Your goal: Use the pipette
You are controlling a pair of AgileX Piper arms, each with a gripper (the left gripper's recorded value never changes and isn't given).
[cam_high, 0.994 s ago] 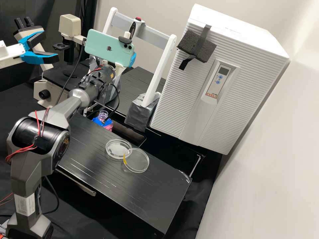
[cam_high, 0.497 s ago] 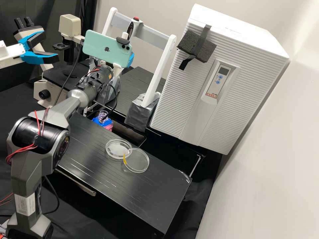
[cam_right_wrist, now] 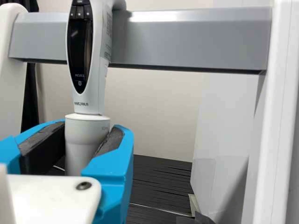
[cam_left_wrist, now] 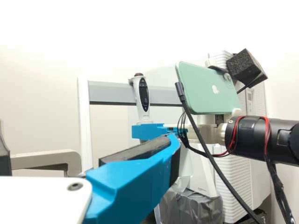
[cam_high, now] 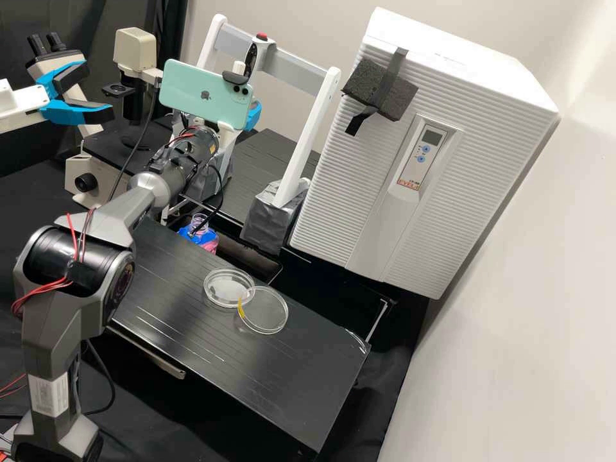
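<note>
The white pipette (cam_high: 253,56) with a dark panel and red button hangs upright at the grey bar of the white stand (cam_high: 301,64). My right gripper (cam_right_wrist: 86,140) is open around the pipette's (cam_right_wrist: 87,56) lower barrel, one blue finger on each side. In the high view the right gripper (cam_high: 253,113) sits just behind the mint phone (cam_high: 204,94) clamped on its wrist. My left gripper (cam_high: 96,90) hangs open and empty at the far left, above the microscope (cam_high: 90,173). From the left wrist, the pipette (cam_left_wrist: 142,98) and right gripper (cam_left_wrist: 154,130) stand beyond my own blue finger (cam_left_wrist: 135,177).
Two clear petri dishes (cam_high: 228,286) (cam_high: 264,310) lie touching on the black tray (cam_high: 269,378), a yellow mark on the right one's rim. A pink-filled bottle (cam_high: 203,235) stands at the tray's far edge. A large white ribbed unit (cam_high: 436,147) fills the right side.
The right gripper, its phone and the pipette have shifted slightly left along the stand's bar. The left gripper has not moved.
</note>
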